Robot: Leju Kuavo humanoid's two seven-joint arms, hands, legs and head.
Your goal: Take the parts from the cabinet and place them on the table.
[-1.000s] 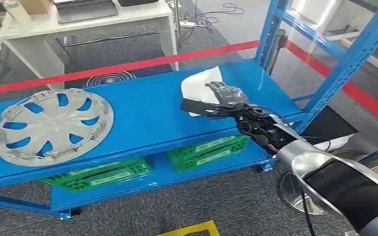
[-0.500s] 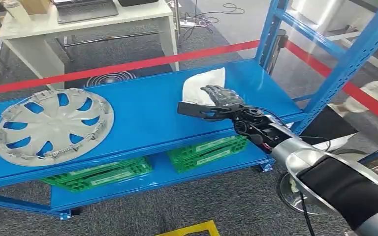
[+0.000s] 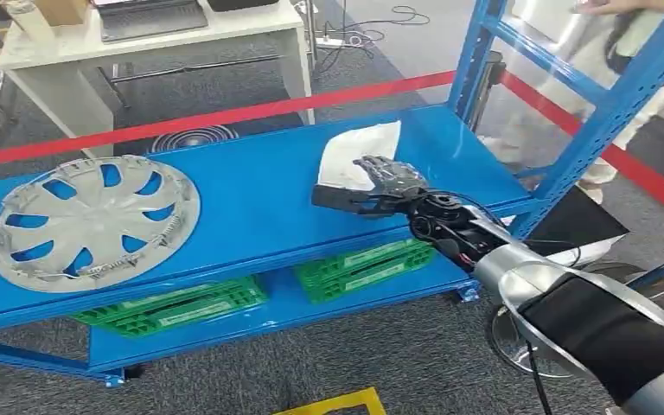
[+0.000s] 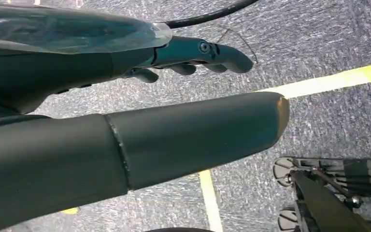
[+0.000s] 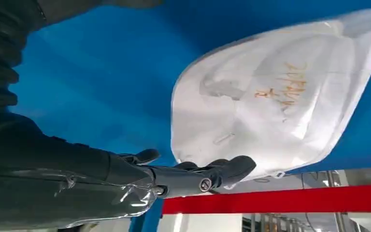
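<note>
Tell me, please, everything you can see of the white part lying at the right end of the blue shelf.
The white part is wrapped in clear, glossy plastic film with orange writing on it. It is broad and rounded, narrowing to one corner, and lies flat on the blue shelf. The right hand is at its near edge with fingers spread; whether they touch it cannot be told.

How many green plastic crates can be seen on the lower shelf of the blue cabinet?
4. Two stacked green plastic crates lie under the left half of the top shelf, the other two under the right half. The top shelf may hide more.
</note>
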